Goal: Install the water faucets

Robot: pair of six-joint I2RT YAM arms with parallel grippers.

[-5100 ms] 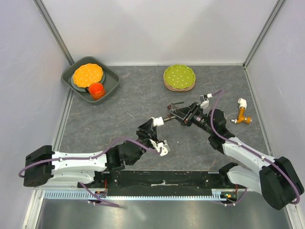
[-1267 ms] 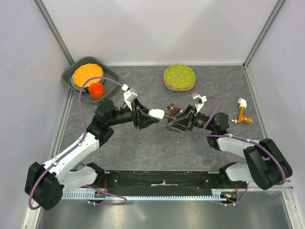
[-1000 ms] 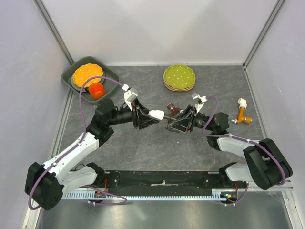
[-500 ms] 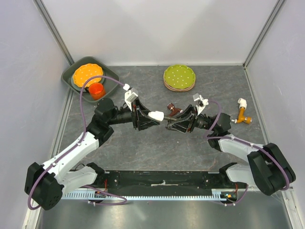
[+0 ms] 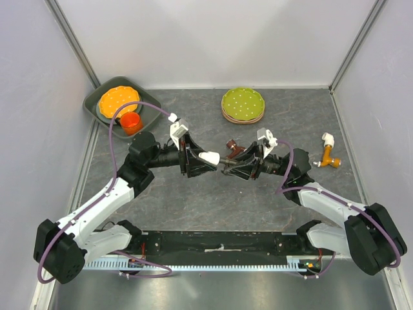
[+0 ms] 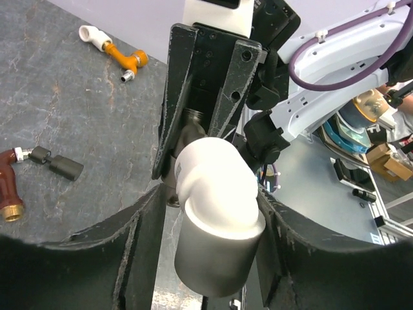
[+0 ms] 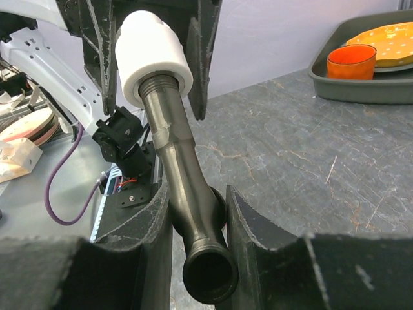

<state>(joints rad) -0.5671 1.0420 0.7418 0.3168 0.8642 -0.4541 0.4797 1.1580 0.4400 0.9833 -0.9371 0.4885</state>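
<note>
From above, note the right gripper (image 5: 235, 169) shifted a little left against a second ago, bringing the grey tap (image 5: 224, 163) up to the elbow (image 5: 210, 156) in the left gripper (image 5: 204, 159), the pair held above the table (image 5: 213, 206) midway between the arms. Reckon from this a joining well under way, thread met with socket, seating not yet proven. See the brown tap (image 5: 232, 148) lying on the table just behind, untouched. Through the left wrist, find the elbow between the left fingers (image 6: 139, 258), close on both flanks, with a thin dark sliver along one side; cannot tell a firm hold from a loosening one. Beyond it, spot the right gripper pointing in, clamped on the tap's stem. Through the right wrist, see the right fingers (image 7: 264, 258) clenched on the tap's lower bend, open mouth toward the lens, threaded end entered in the elbow's white collar with some thread showing below it. Find the left fingers (image 7: 205, 39) hard by either side of that collar, pressing or not impossible to say. Judge a check of the seat needed before any letting go.
</note>
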